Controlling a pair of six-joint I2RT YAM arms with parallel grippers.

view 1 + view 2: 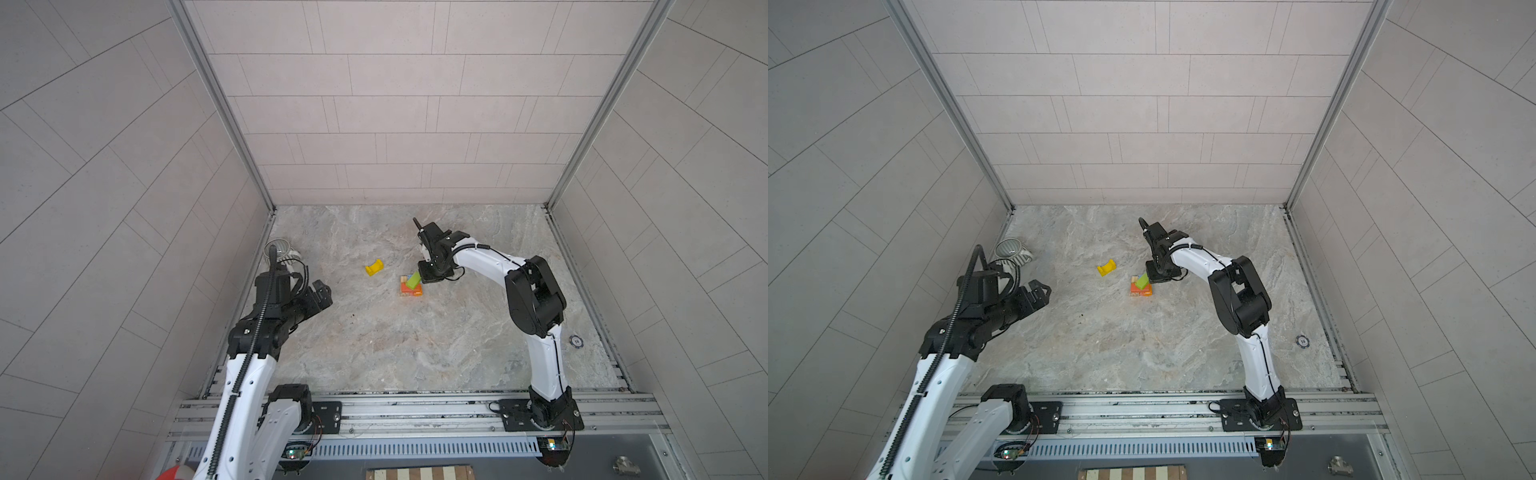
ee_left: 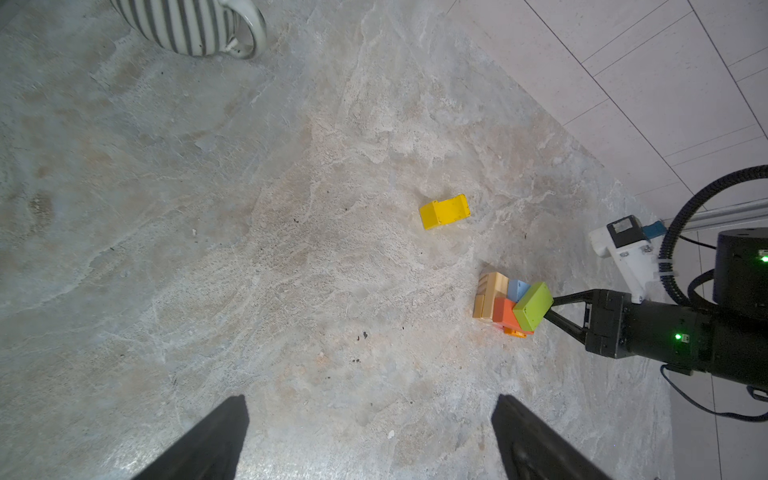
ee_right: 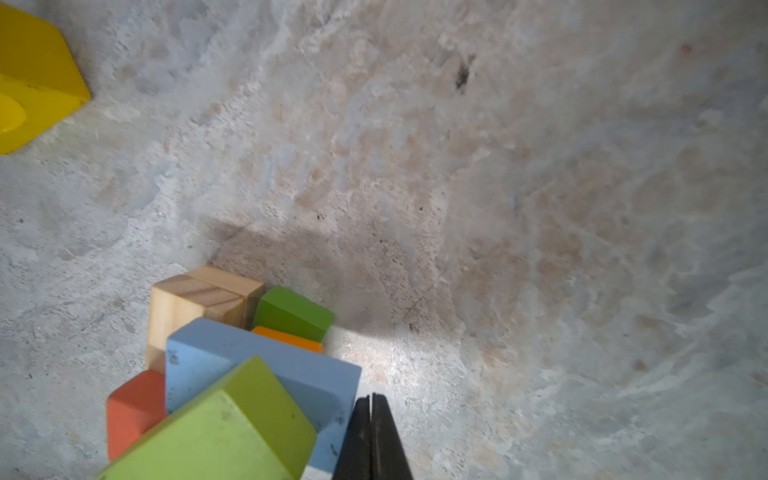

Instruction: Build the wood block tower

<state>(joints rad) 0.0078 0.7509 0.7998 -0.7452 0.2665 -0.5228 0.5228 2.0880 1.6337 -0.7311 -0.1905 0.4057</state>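
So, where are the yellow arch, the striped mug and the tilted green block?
yellow arch (image 2: 451, 210): left wrist view, upper face.
striped mug (image 2: 187, 25): left wrist view, side wall.
tilted green block (image 2: 533, 306): left wrist view, broad face.

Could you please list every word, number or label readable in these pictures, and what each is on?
"10": on the small round disc on the table, near the right arm.
Sticker on the right arm's wrist camera: too blurred to read.
No text on the blocks or the mug.
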